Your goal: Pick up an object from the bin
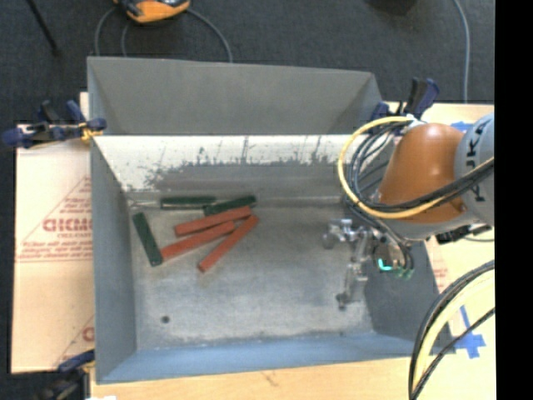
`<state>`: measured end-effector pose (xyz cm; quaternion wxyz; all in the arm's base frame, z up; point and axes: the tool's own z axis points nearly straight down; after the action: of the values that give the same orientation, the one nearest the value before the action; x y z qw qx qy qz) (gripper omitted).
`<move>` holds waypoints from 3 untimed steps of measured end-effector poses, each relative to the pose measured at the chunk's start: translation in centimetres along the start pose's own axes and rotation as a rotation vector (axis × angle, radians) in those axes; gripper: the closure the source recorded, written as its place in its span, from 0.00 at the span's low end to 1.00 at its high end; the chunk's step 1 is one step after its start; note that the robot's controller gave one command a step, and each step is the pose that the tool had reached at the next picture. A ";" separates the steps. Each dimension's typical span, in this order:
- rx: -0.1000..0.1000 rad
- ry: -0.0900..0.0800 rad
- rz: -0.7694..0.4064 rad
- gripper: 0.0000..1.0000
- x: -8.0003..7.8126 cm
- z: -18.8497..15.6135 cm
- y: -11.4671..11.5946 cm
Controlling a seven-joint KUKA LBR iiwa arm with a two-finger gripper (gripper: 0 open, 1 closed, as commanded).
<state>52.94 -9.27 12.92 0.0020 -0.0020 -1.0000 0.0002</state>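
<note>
My gripper hangs over the bare floor at the right side of the bin, its two metal fingers spread open with nothing between them. The loose things lie well to its left, in the back-left part of the bin. Nearest are three red-brown flat sticks: one slanting toward the gripper, one above it, and a longer one beside them. A dark green stick lies along the back of the red ones.
Two more dark green sticks lie further left: one along the back wall's foot, one slanting by the left wall. The arm's orange cover and cables hang over the bin's right wall.
</note>
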 end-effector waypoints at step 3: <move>-0.001 -0.003 -0.157 1.00 -1.4 -1.6 -1.0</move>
<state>54.29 -10.32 14.48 0.0008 0.0763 -0.9971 -0.0004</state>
